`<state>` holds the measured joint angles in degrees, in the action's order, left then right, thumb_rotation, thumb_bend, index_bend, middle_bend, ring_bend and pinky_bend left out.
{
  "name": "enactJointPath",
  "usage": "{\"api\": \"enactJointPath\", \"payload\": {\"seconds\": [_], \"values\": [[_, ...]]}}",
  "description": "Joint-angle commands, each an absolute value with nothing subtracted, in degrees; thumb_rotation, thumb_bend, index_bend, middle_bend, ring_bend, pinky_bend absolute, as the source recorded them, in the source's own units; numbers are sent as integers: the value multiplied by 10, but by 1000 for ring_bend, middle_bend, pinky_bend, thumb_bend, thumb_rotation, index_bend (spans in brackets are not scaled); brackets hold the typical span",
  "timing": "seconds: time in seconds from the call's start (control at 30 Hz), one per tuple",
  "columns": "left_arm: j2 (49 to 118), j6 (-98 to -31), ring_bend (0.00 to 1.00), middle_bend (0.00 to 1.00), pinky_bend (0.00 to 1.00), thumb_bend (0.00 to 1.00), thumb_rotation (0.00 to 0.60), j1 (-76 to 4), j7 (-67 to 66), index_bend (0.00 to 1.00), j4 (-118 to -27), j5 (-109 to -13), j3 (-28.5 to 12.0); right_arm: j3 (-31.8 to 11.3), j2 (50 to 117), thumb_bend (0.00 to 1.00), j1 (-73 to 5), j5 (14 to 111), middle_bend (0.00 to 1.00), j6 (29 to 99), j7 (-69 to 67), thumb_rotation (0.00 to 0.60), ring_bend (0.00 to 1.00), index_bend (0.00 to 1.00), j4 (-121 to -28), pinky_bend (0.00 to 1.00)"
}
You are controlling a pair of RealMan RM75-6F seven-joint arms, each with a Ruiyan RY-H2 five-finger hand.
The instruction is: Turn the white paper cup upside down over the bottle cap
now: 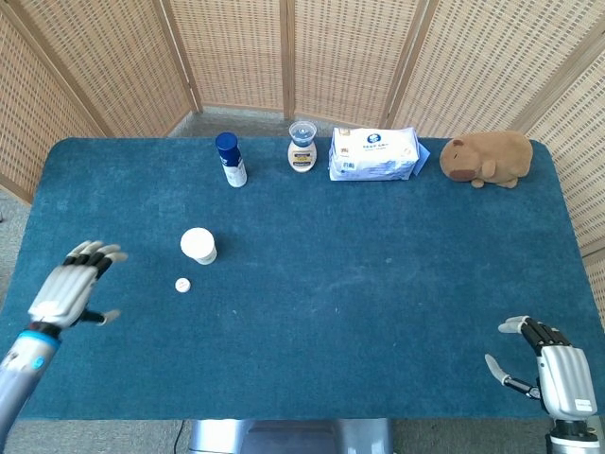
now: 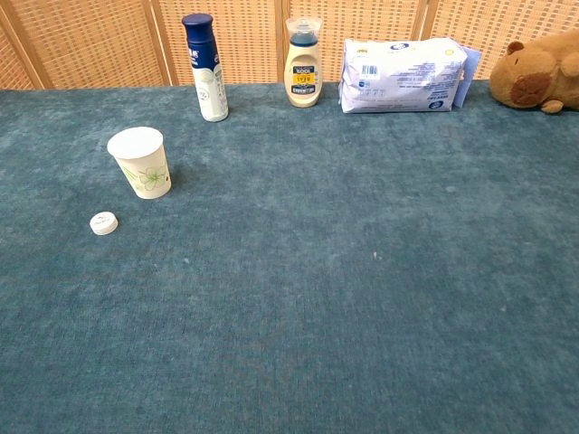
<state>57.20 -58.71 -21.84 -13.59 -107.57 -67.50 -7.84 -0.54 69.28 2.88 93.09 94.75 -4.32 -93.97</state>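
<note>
The white paper cup [image 1: 198, 245] [image 2: 142, 162] stands upright, mouth up, on the left half of the blue table. Just in front of it and slightly to its left lies the small white bottle cap [image 1: 182, 284] [image 2: 104, 222], apart from the cup. My left hand [image 1: 73, 286] hovers over the table's left side, fingers spread and empty, well to the left of the cap. At the front right corner my right hand [image 1: 548, 363] rests open with nothing in it. Neither hand shows in the chest view.
Along the far edge stand a blue-capped spray bottle [image 1: 230, 159], a cream bottle [image 1: 302, 147], a pack of wipes [image 1: 374, 154] and a brown plush toy [image 1: 488, 158]. Wicker screens [image 1: 284, 52] wall the table's back and sides.
</note>
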Motion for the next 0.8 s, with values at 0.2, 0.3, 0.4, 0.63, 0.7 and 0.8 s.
{"api": "enactJointPath", "payload": {"seconds": [0.2,0.3,0.4,0.63,0.7,0.8], "values": [[665,-552,13,158,68,170,503,-319,-275,194,-996,-589,-111,-9,694,318,34,921,370,952,-42,419,388,396,-937,380],[697,-553,1,156,68,169,495,-346,-308,195,-969,-574,-116,-12,694,318,36,915,370,952,-45,422,388,396,-934,381],[723,-548,0,149,68,168,491,-367,-322,195,-945,-563,-120,-13,693,318,37,913,370,953,-46,417,389,396,-932,382],[767,-519,0,128,68,170,494,-411,-344,195,-893,-536,-122,-16,692,319,39,907,370,953,-47,419,388,396,-928,383],[778,-509,0,124,68,169,491,-422,-340,194,-883,-525,-124,-17,692,318,40,905,370,953,-47,417,388,396,-927,383],[786,-492,0,114,68,169,489,-434,-335,195,-876,-511,-123,-18,691,318,41,903,370,955,-46,420,388,395,-928,383]]}}
